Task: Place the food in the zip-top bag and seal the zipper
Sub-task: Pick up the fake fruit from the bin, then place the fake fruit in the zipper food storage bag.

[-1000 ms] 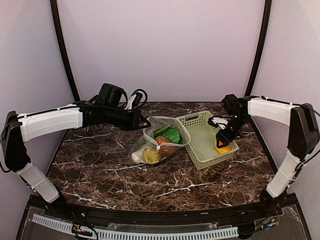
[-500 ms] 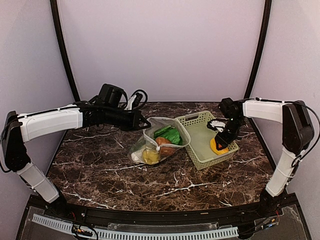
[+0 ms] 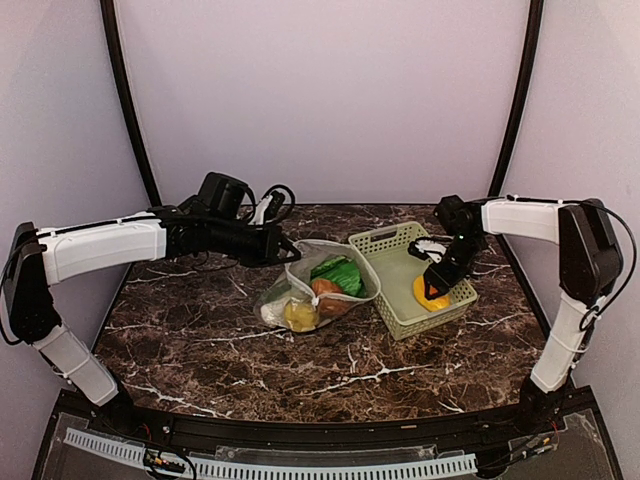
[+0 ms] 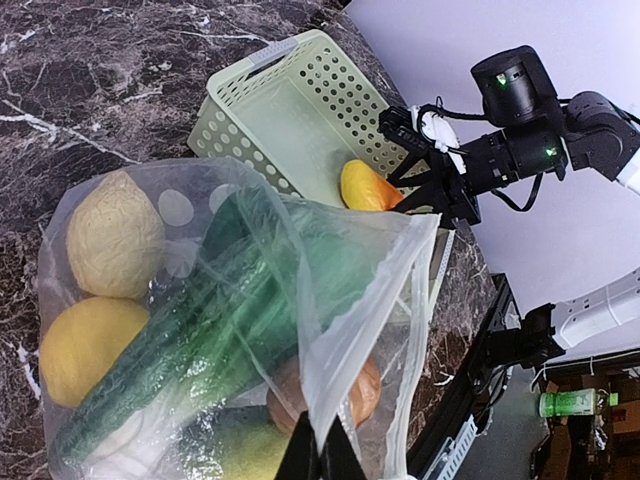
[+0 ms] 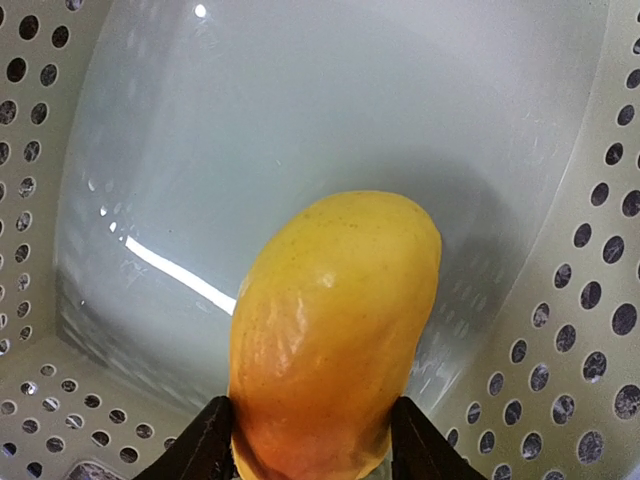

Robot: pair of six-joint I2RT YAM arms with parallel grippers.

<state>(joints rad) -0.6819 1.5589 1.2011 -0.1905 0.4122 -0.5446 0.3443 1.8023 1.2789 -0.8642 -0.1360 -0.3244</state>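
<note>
My left gripper is clamped tight on the mouth edge of the clear white-dotted plastic zip-top bag, which lies on the dark brown white-veined marble tabletop with toy produce inside. My right gripper, half spread, grips a yellow-orange toy fruit inside the light green perforated basket. I see pale lilac walls all round.

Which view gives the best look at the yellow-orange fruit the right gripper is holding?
Right wrist: the yellow-orange fruit fills the frame, clamped between the right gripper's fingers over the green basket. Top external shows it small and partly under the gripper. Left wrist shows it distant, beyond the bag.
</note>
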